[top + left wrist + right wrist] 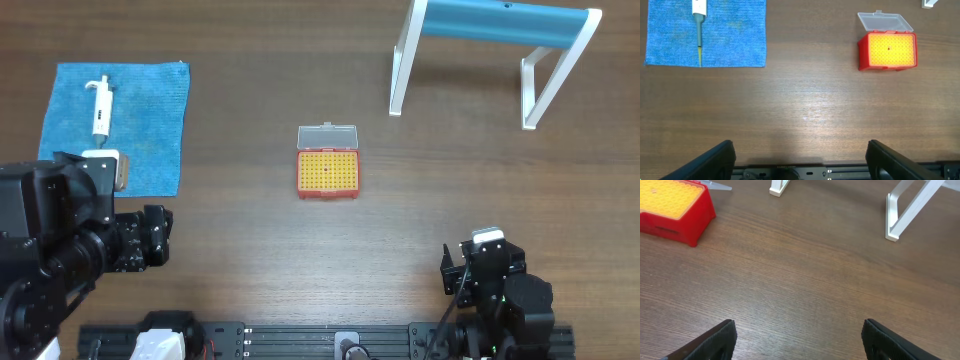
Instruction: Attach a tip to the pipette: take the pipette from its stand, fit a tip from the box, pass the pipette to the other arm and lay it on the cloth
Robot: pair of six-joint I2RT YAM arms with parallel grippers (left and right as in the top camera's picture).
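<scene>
The white pipette (100,106) lies on the blue cloth (150,110) at the table's far left. A yellow tip (700,55) is on its grey shaft (699,31). The red tip box (327,173) full of yellow tips sits mid-table with its clear lid (328,136) folded back. The blue and white stand (500,35) is at the far right. My left gripper (800,165) is open and holds nothing, high near the front edge, well short of the cloth. My right gripper (800,345) is also open with nothing in it, near the front right.
Bare wooden table (420,200) lies between the box and both arms. The stand's white legs (905,210) rise ahead of the right gripper, with the tip box (670,205) off to the side. A black rail (330,340) runs along the front edge.
</scene>
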